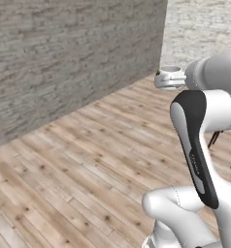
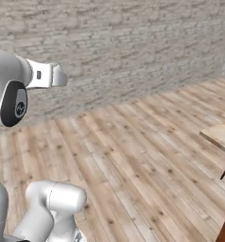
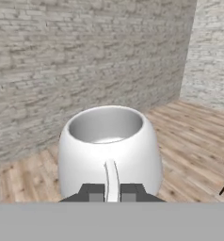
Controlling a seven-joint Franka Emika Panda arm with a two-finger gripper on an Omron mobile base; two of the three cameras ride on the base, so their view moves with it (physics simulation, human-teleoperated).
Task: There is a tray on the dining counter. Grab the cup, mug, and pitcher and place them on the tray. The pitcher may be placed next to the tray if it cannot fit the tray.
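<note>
Nearest in the hand view: two small dark finger tips of the gripper (image 3: 112,192), pinched close on the thin curved handle of the mug (image 3: 109,148). Squat, glossy white, rounded and swelling toward the base, with a grey-shaded hollow open at the top. Carried in the air, clear of any surface, with planks visible below and behind.

Seen from the left base view as a small pale ring-shaped vessel (image 1: 169,77) at the end of the smooth white arm, high near the upper right, with a dark curved joint cover just below.

Beyond, a wooden floor (image 1: 78,164) of long pale-brown planks, knotted and streaked, running diagonally away. At the right edge of the right base view, a corner of a light wooden table top (image 2: 222,136) on a thin dark leg, and a strip of reddish wood at the bottom corner.

Farthest, a brick wall (image 2: 133,52) of rough grey-beige courses, flat and matte, meeting a paler brick wall at a corner on the right.
</note>
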